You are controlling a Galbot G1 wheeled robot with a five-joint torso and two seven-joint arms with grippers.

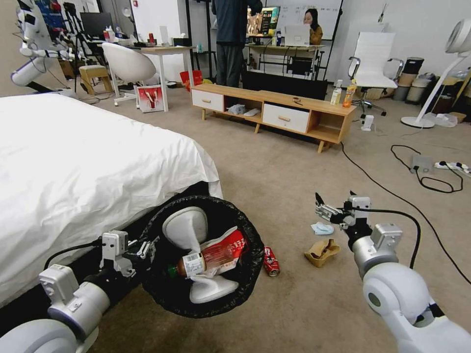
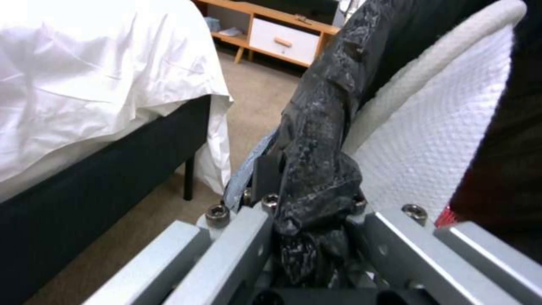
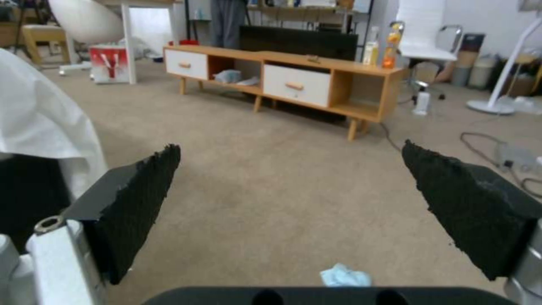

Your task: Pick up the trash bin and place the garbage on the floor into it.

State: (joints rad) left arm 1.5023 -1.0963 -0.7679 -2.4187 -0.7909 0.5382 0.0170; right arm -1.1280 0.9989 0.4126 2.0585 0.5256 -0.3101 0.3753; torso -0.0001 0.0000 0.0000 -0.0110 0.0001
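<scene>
left pincer (image 1: 145,249) clamps the trash bin (image 1: 206,299) rim — right pincer (image 1: 321,206) spread wide above the face mask (image 1: 322,228).

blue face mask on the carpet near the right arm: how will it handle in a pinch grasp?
The face mask lies crumpled, so probably floppy and very light. Thin and low on the carpet, it may slip a shallow pinch. The open right end effector spreads far wider than the mask.

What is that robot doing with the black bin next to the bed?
It is tidying up. Its left gripper is clamped on the rim of the round, black-bagged trash bin, which already holds a bottle and a red-and-white carton. Its right gripper is open above the light-blue face mask. A crushed red can and crumpled brown paper bag lie on the carpet.
</scene>
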